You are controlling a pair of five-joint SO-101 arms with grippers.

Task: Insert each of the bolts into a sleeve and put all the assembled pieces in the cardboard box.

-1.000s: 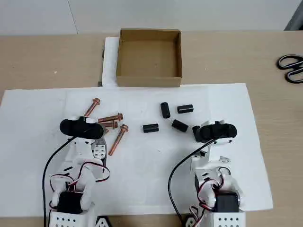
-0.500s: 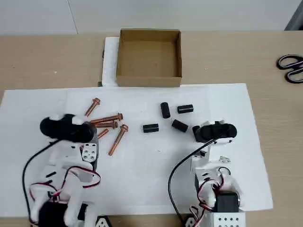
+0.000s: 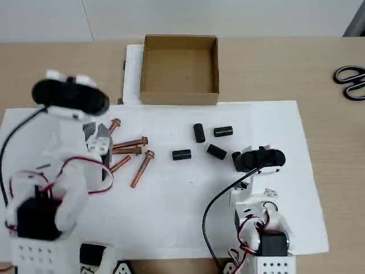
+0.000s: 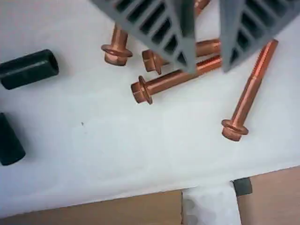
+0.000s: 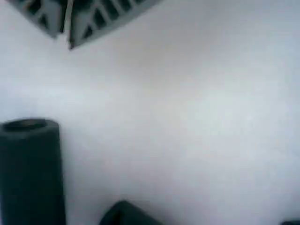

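Left gripper (image 4: pixel 207 68) hangs parted and empty directly over the bolts (image 3: pixel 141 168), which are clustered on the white paper (image 3: pixel 182 211). Right gripper (image 5: pixel 65 38) is clenched on nothing, just beside the sleeves (image 3: pixel 181 154). Bare paper separates these parts from the cardboard box (image 3: pixel 179 97) at the paper's far edge. Scissors (image 3: pixel 350 81) lie on the table (image 3: pixel 285 68), well apart.

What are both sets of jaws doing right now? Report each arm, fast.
Left gripper: jaws open, holding nothing, above the bolts.
Right gripper: jaws shut, holding nothing.
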